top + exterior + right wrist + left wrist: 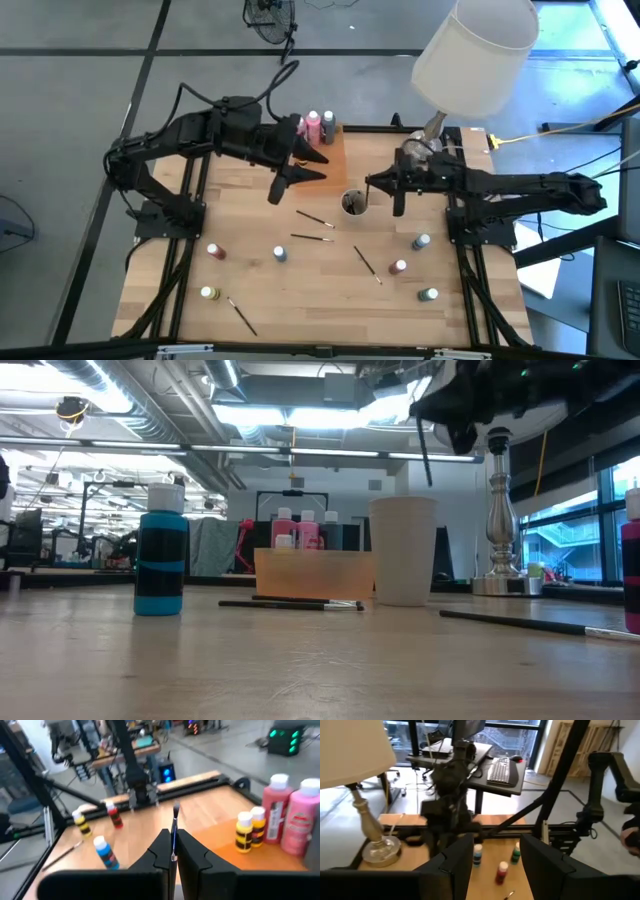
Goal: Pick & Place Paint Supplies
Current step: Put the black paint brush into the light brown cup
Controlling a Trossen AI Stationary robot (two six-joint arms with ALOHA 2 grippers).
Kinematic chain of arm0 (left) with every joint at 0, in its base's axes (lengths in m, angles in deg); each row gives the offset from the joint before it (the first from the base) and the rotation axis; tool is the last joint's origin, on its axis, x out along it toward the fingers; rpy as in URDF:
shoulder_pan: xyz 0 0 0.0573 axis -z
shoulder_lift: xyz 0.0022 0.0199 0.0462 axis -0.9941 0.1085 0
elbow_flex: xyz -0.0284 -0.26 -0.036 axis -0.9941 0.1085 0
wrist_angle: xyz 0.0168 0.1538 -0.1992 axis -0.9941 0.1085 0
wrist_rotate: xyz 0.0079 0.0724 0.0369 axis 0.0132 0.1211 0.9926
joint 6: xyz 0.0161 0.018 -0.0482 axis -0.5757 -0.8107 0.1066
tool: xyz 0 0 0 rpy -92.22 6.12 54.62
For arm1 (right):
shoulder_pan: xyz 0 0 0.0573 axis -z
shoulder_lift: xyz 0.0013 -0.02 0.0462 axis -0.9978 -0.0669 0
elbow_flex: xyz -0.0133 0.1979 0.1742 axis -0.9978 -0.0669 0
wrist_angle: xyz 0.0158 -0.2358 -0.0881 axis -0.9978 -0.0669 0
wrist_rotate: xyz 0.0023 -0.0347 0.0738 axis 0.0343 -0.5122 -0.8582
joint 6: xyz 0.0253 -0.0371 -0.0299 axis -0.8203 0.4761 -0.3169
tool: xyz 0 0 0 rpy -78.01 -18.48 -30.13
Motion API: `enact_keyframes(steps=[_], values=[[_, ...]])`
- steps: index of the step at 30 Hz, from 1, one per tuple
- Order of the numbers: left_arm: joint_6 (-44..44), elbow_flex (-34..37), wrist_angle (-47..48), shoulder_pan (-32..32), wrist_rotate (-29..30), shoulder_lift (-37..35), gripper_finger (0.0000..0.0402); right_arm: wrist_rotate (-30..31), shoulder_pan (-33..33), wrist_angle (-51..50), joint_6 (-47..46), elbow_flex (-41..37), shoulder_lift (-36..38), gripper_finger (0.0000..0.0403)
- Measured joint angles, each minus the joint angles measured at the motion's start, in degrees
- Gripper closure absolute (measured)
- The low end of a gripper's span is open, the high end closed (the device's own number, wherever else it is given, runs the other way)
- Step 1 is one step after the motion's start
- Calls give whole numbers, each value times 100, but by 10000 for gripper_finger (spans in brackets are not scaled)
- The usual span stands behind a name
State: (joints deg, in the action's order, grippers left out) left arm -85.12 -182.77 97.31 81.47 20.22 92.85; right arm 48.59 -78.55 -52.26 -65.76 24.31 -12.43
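My right gripper [373,183] is shut on a thin dark paintbrush [173,836], hanging just right of the round cup [352,203]. My left gripper [295,180] hangs open and empty over the orange tray [330,160], which holds pink and yellow bottles [315,125]. Four loose brushes [315,218] [365,262] [240,315] lie flat on the wood. Several small bottles stand upright on the table, among them a blue one [280,254], a red one [215,250] and a green one [428,294]. My right gripper pinches the paintbrush's dark shaft [173,851] between its two fingers. The brush runs on past the fingertips to its tuft end [176,810]. In the low view the thin shaft [425,452] slants down below the gripper, clear of the table and higher than the cup [403,550].
A lamp with a white shade [475,50] and a metal base [420,150] stands at the table's far right, close behind my right arm. The near half of the table has room between the scattered bottles and brushes.
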Motion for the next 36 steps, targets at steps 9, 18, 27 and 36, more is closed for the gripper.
enact_keyframes(steps=[9, 18, 27, 36], values=[[452, 4, -180, 376, 23, 91, 245, -600, 346, 628, 231, 0, -684, 390], [562, 4, -278, 832, 403, 87, 245, -942, 396, 580, 276, 0, -1122, 390], [923, 4, -395, 1122, 778, 87, 245, -941, 394, 480, 292, -2, -1315, 390], [924, 4, -392, 1435, 784, 87, 245, -1199, 396, 449, 240, -2, -1314, 339]])
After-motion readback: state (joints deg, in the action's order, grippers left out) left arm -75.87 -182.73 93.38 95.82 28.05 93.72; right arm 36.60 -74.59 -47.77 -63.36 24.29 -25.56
